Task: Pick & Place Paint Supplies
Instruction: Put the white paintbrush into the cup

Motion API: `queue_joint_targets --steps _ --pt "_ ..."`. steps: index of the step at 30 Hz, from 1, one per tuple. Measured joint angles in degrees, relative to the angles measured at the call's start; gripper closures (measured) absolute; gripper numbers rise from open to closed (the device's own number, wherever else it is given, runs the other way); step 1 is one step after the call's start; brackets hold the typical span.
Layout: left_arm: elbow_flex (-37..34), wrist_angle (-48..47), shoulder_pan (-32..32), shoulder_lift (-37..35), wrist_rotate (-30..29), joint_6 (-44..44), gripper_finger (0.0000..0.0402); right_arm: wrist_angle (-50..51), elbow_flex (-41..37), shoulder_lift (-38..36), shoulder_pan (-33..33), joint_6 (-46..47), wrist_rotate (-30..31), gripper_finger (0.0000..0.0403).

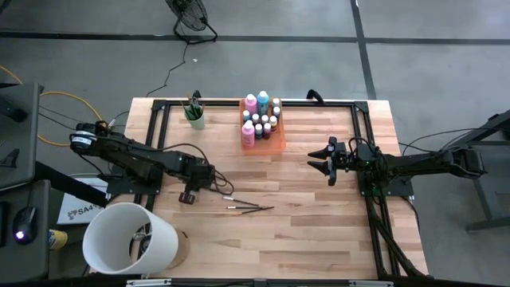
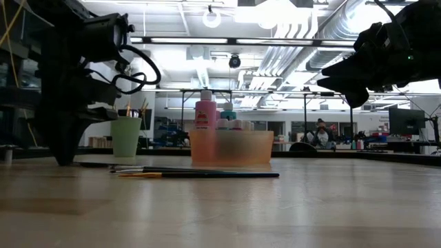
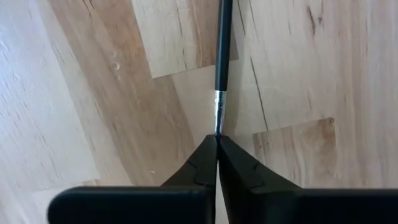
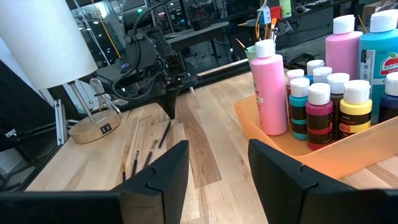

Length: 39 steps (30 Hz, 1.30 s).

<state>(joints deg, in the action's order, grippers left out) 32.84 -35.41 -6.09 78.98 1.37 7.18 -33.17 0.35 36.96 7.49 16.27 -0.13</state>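
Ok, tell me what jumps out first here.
The orange tray packed with paint bottles stands at the table's far middle. Nearer, the left hand is shut on a brush lying on the wood. A big white lamp fills the near-left corner.

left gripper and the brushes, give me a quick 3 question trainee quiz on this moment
1. True or false: the left gripper is shut on a brush.
2. Where do the pink bottles stand? A) in the mint-green cup B) in the orange tray C) loose on the table
3. Fill in: the right gripper hangs ___ and empty, off to the tray's side.

Key:
1. True; the tips pinch the metal ferrule end.
2. B
3. open
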Motion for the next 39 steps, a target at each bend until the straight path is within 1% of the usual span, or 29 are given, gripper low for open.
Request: queue_joint_targets --steps 8,13,16,18,19,21,25,29,33,35,39 --pt "0.32 -0.65 0.02 0.04 0.48 -2.89 0.04 0.0 0.01 -0.01 -0.01 0.01 -0.01 0.0243" --pt "3.64 -3.4 0.02 0.24 -1.36 -3.62 0.0401 0.0 -0.01 -0.01 -0.01 0.01 -0.01 0.0243" --pt "6.45 -9.44 0.02 0.37 -5.92 -3.62 0.0401 0.0 0.0 -0.01 -0.01 0.0 -0.01 0.0243" --pt "8.82 -10.54 0.0 0.26 -9.61 -4.04 0.0401 0.0 0.01 -0.01 0.01 -0.01 -0.01 0.0243" --pt "9.31 -10.35 0.02 0.18 -10.64 -4.4 0.0401 0.0 0.0 -0.01 -0.01 0.01 -0.01 0.0243" --pt "10.8 -13.19 0.08 0.2 -12.15 -4.41 0.0401 0.0 0.0 0.01 0.0 -0.01 0.0 0.0243" --pt "15.85 -18.57 0.04 0.22 -17.74 -4.48 0.0401 0.0 0.01 -0.01 0.01 -0.01 -0.01 0.0243" --pt "22.07 -24.74 0.09 0.24 -24.99 -4.09 0.0401 0.0 0.01 0.0 -0.01 -0.01 0.0 0.0243" --pt "27.98 -30.03 0.09 0.24 -32.03 -0.44 0.0401 0.0 -0.01 -0.01 0.01 -0.01 0.01 0.0243" --pt "30.83 -32.74 0.91 0.22 -35.99 0.62 0.0401 0.0 0.01 -0.01 0.01 0.0 -0.01 0.0243" --pt "35.03 -41.75 4.26 0.18 -41.54 0.94 0.0401 0.0 -0.01 0.01 0.01 0.0 -0.01 0.0243"
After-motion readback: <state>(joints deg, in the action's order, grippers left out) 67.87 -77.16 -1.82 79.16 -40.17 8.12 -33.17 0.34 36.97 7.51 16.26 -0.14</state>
